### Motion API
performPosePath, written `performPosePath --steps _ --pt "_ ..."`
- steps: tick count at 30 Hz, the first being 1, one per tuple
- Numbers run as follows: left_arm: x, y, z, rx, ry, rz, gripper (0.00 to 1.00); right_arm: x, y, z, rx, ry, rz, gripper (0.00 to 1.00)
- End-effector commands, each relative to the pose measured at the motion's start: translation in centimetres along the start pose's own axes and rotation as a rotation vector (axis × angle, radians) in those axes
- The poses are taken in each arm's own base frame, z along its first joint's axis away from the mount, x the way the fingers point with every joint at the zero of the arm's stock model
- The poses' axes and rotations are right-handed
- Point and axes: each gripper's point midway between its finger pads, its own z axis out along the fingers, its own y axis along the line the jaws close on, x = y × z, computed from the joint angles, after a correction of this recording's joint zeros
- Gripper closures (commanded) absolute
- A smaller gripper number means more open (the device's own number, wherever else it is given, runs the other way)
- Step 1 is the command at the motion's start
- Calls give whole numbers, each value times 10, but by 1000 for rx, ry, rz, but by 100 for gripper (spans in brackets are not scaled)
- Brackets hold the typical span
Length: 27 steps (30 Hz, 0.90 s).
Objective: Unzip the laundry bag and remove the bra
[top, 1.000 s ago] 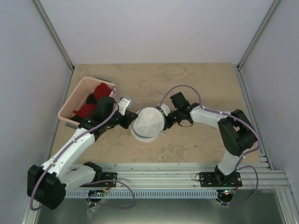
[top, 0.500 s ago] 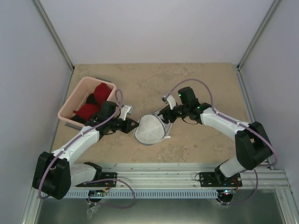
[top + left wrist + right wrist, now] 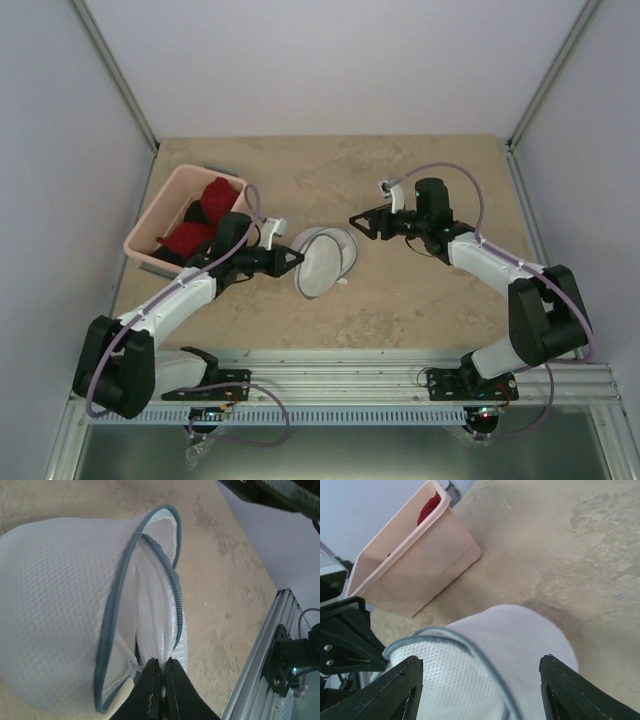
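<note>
The laundry bag (image 3: pixel 322 262) lies tipped on its side in the middle of the worktop (image 3: pixel 420 310). Its zipper (image 3: pixel 173 587) is parted along the stretch that shows, so the unzipping looks largely done. No red shows through the mesh, and I cannot tell whether the bra is inside. The left gripper (image 3: pixel 161 669) has its jaws pinched tight on the bag's edge by the zipper. The right gripper (image 3: pixel 362 224) hangs just beside the bag, jaws wide and empty. A red garment (image 3: pixel 213 193) lies in the pink bin (image 3: pixel 415 575), perhaps the bra already out.

The laundry bag (image 3: pixel 55 595) hides its inside; the bra (image 3: pixel 213 192), seemingly, lies half-hidden in the bin (image 3: pixel 152 208).
</note>
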Motion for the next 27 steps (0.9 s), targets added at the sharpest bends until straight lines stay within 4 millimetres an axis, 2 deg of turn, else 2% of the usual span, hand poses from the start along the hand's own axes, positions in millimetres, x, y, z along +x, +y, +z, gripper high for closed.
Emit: performPosePath --steps 1,4,6,7,9,10,11,14,16,21,22,23,24,27 --pt "-35 -4 2 14 -98 26 100 6 10 -1 -29 39 -37 36" --pt "-48 9 7 -13 -161 -34 100 20 6 -1 -21 74 -39 36" --pt "-58 32 8 -96 -222 -139 100 25 5 -1 -22 90 -53 36" --pt "-63 55 4 -197 -270 -217 88 30 3 -2 -14 112 -46 36" --pt "-65 116 -22 -537 -362 -349 45 33 1 -4 5 125 -55 36" --pt "-64 130 -32 -653 -347 -340 35 34 2 -6 11 129 -62 36" --pt "-71 130 -36 -684 -340 -294 26 33 2 -9 18 128 -72 36" --pt "-80 116 -36 -642 -301 -242 9 28 5 -15 37 106 -101 34" --pt "-83 94 -30 -544 -285 -216 2 25 7 -17 39 98 -111 34" --pt "-81 20 -19 -390 -236 89 1 19 11 -24 53 97 -140 26" --pt "-83 10 -22 -374 -248 142 1 19 12 -26 60 96 -149 19" --pt "-88 2 -29 -362 -280 179 1 18 11 -29 75 93 -159 7" --pt "-94 -4 -39 -371 -320 225 1 16 10 -32 89 88 -171 3" --pt "-112 -15 -72 -435 -457 341 1 9 5 -46 143 62 -194 2"
